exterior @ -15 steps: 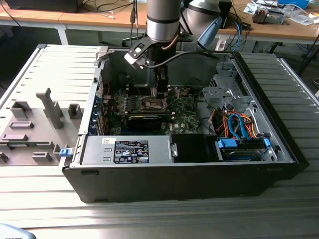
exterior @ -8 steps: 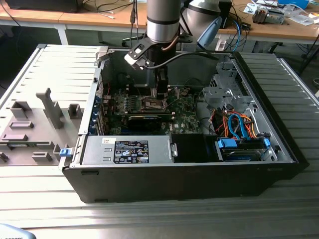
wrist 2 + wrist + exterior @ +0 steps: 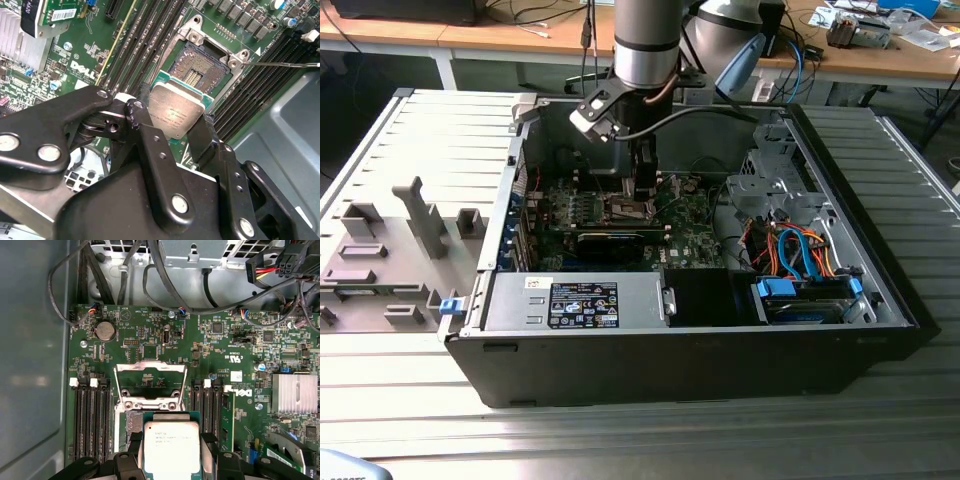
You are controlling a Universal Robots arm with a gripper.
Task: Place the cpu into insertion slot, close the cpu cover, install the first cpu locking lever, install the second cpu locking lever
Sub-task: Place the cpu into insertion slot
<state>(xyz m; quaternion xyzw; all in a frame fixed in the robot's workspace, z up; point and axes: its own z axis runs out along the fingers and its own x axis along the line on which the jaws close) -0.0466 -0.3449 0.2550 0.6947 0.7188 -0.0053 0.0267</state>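
My gripper [image 3: 172,120] is shut on the cpu [image 3: 176,112], a flat silvery square chip held by its edges. It hangs tilted just above the insertion slot [image 3: 200,70], whose brownish contact field lies bare inside a dark metal rim. In the first wrist view the cpu [image 3: 171,447] overlaps the near part of the insertion slot [image 3: 127,426], with the gripper [image 3: 171,452] around it. The cpu cover [image 3: 150,366] is swung open beyond the slot. A thin lever rod [image 3: 285,63] sticks out sideways. In the exterior view the gripper [image 3: 642,190] reaches down into the open computer case.
Rows of narrow black memory slots [image 3: 91,420] flank the socket on both sides. A finned heatsink [image 3: 297,392] and a coin battery [image 3: 105,331] sit on the board, with cables [image 3: 150,275] above. A power supply [image 3: 575,300] and drive cage [image 3: 800,260] fill the case's near side.
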